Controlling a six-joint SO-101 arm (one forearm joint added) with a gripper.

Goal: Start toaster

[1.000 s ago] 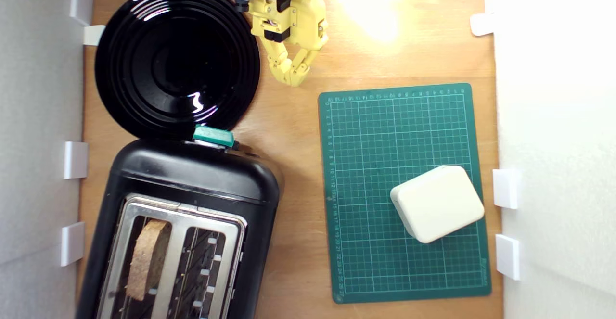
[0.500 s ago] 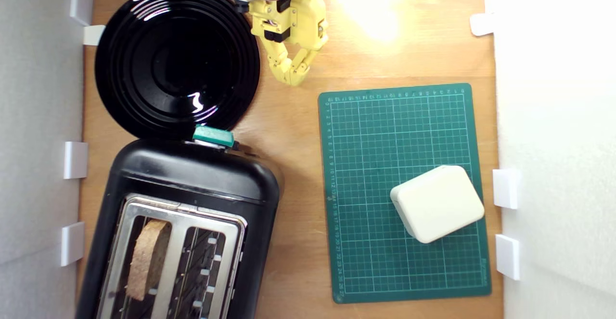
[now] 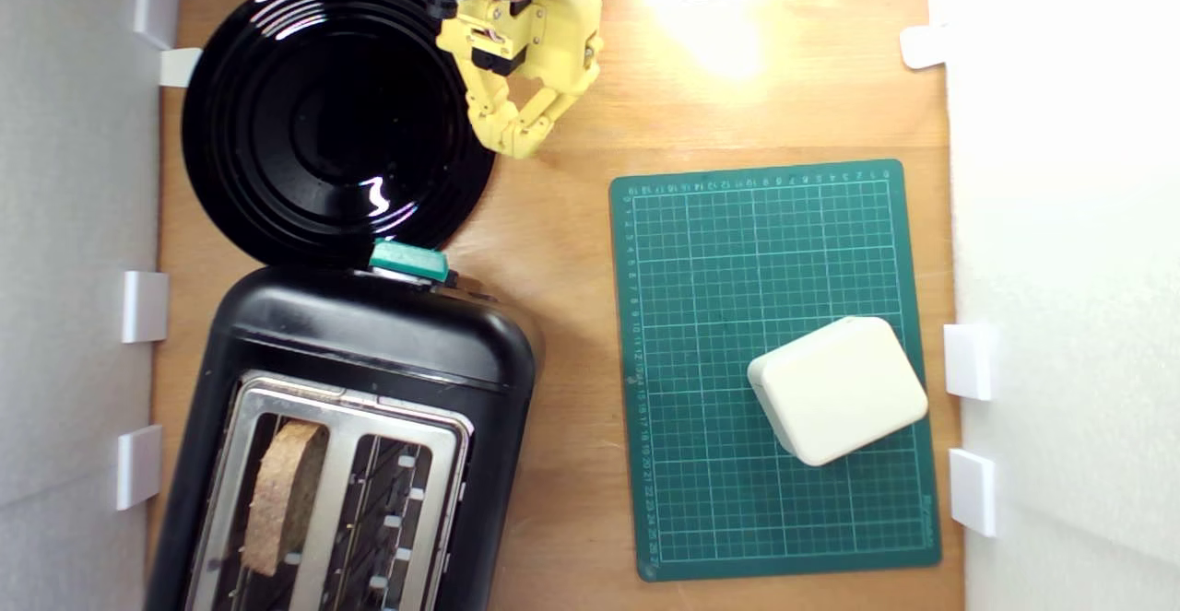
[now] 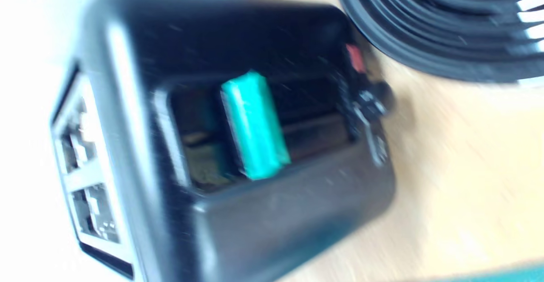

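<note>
Wooden bench (image 3: 562, 334): pale brown surface carrying everything, with white walls on both sides of the exterior view.
Toaster (image 3: 369, 344): glossy black body with a silver top plate, well apart from the fingers, beyond the plate's near rim from them; it shows large but blurred in the wrist view (image 4: 238, 214).
Plate (image 3: 336, 118): round, black, ridged; its rim lies just beside the fingers, on the exterior view's left of them, and its other edge reaches the toaster's end.
Cutting mat (image 3: 719, 252): green with a white grid, near the fingers on the exterior view's right.
Box (image 3: 837, 390): cream, rounded corners, lying on the mat, far from the fingers.
Arm (image 3: 525, 26): yellow printed body with black cable, reaching in from the top edge of the exterior view.
Fingers (image 3: 514, 139): yellow, tips drawn together with no visible gap, pinching nothing, hanging over the bench at the plate's rim.
Bread slice (image 3: 286, 491): brown, standing in the toaster slot on the exterior view's left, far from the fingers.
Lever tab (image 3: 408, 261): teal-green, at the toaster end facing the fingers, clear of them and untouched; in the wrist view (image 4: 255, 131) it sits in a slot in the black end face.
</note>
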